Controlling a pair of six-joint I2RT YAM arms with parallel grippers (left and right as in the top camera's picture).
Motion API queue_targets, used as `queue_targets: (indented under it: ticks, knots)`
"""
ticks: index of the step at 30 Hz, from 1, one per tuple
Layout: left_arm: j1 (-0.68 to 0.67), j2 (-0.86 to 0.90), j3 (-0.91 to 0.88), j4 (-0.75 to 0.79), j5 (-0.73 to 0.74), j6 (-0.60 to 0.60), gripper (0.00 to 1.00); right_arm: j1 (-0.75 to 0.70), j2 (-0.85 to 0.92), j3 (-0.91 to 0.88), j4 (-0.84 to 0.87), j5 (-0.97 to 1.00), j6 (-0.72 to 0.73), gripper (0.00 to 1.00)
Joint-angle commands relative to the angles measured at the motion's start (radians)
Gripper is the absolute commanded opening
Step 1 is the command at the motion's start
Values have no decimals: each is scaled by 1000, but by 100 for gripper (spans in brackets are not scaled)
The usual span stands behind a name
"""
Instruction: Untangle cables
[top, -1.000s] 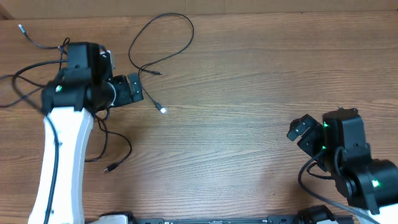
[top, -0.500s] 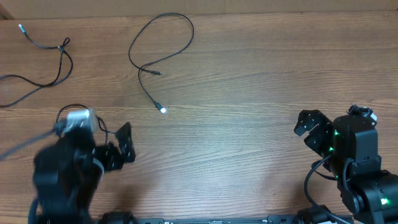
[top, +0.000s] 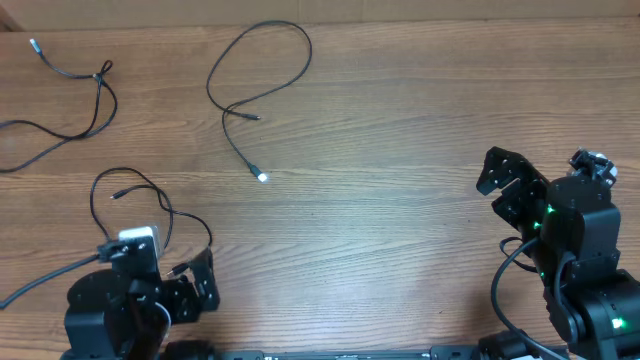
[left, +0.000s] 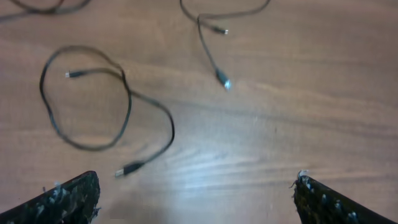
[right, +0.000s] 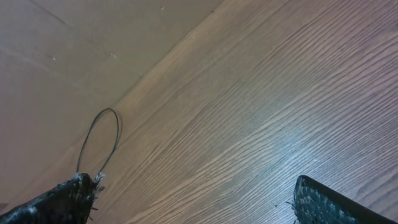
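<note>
Left wrist: loose cables (left: 129, 102) lie beyond its pincer (left: 197, 186).

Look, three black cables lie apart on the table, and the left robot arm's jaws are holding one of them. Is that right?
Not quite. Three cables do lie apart on the table, but the left gripper holds none. The left wrist view shows its jaws wide open on nothing, with the nearest cable lying on the wood ahead of them.
</note>
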Motion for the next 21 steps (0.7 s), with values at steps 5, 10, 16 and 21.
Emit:
queue_targets:
  ticks: [5, 10, 16, 21]
  knots:
    - [0, -208, 0, -25, -13, 16, 100, 3, -6, 3, 4, 14, -8, 100]
    - [0, -361, 0, -26, -14, 16, 99, 3, -6, 3, 2, 14, -8, 100]
    - [-1, -489, 17, -35, -12, 16, 99, 3, -6, 3, -19, 84, -7, 100]
    - [4, -490, 16, -41, -12, 16, 100, 3, -6, 3, -25, 159, -8, 100]
